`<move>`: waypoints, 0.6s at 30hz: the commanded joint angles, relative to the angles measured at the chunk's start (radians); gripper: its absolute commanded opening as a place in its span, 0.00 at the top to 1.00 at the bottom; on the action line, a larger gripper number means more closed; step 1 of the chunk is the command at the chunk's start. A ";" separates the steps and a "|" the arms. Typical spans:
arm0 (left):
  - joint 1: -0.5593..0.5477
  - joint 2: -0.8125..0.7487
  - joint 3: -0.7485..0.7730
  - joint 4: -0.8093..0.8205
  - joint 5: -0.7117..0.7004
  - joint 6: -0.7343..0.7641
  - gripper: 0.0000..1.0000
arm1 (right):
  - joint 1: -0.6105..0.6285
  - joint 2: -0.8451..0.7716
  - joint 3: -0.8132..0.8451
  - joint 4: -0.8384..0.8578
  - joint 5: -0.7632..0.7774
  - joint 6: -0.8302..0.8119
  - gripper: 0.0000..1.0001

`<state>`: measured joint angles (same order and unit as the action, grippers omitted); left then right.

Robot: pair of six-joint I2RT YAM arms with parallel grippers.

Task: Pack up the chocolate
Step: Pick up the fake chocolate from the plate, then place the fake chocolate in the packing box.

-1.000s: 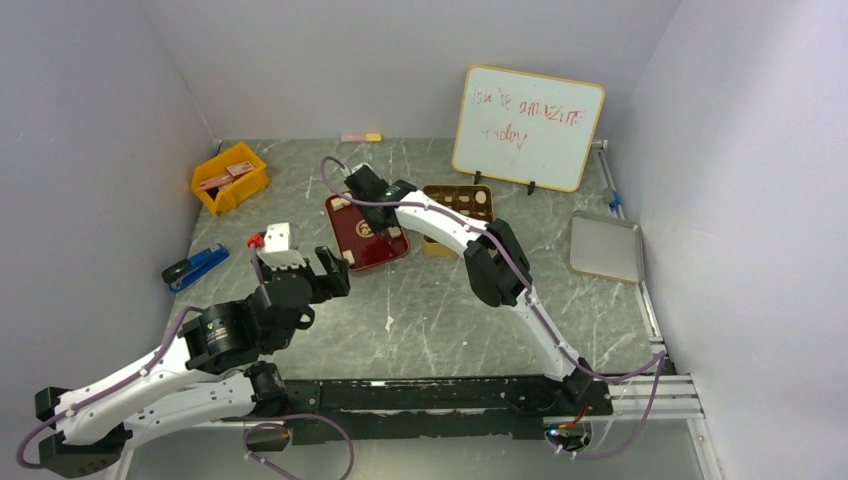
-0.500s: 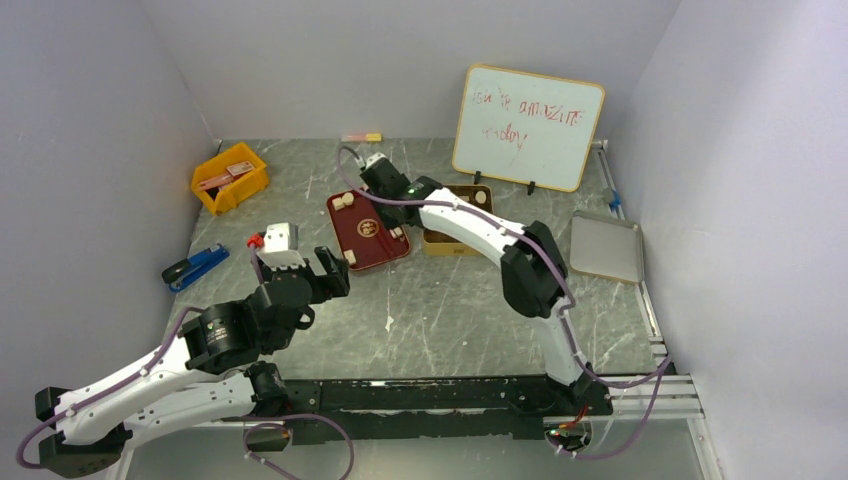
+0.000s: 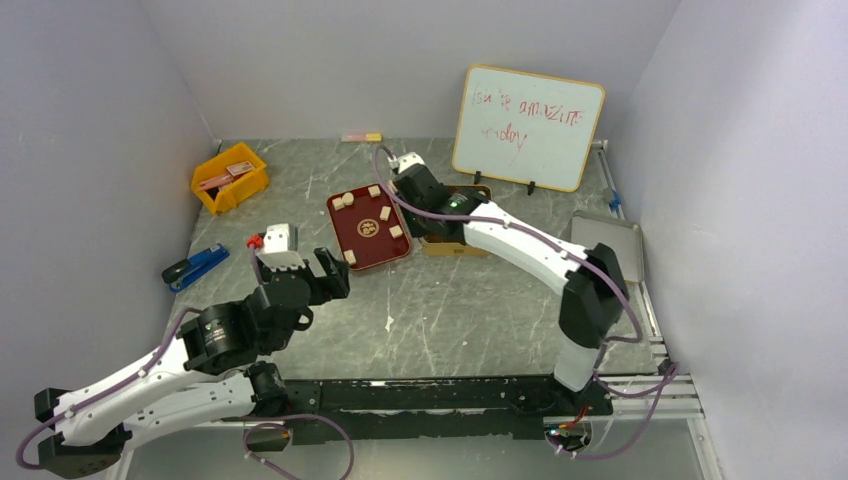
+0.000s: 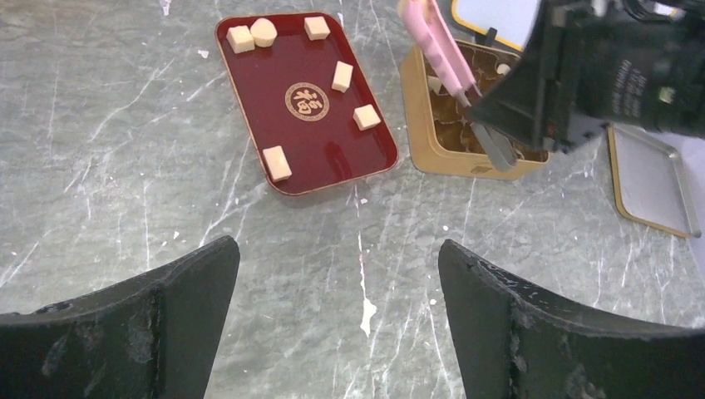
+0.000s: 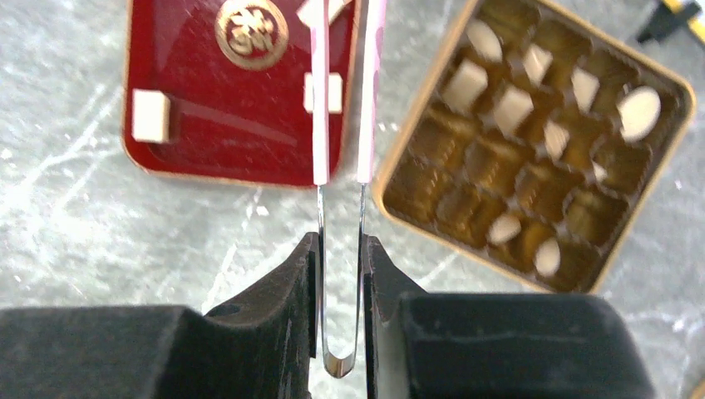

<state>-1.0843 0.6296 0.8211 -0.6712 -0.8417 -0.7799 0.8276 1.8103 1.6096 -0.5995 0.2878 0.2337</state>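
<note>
One grey marbled tabletop (image 3: 450, 320) between pale walls (image 3: 90, 100); left claw (image 4: 337, 274) wide, right claw (image 5: 341, 249) tight around pink-tipped tweezers (image 5: 320, 125).

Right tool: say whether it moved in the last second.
Yes. The right tool moved right, off the tray toward the tin.

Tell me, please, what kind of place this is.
Probably a robot lab test cell, not a home: white walls box in a stone-look table, a left arm and a right arm are bolted to a rail at its near edge, and a whiteboard stands at the back.
</note>
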 commanded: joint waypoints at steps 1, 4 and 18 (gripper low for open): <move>-0.005 -0.010 0.014 0.011 0.018 -0.004 0.06 | 0.002 -0.182 -0.122 0.003 0.072 0.060 1.00; -0.005 -0.014 0.007 0.022 0.026 0.002 0.06 | 0.002 -0.271 -0.216 -0.015 0.090 0.083 1.00; -0.005 -0.013 0.013 0.041 0.041 0.017 0.06 | -0.002 -0.447 -0.445 -0.074 0.131 0.160 1.00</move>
<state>-1.0843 0.6231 0.8211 -0.6552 -0.8085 -0.7719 0.8272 1.4059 1.1847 -0.6773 0.3862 0.3580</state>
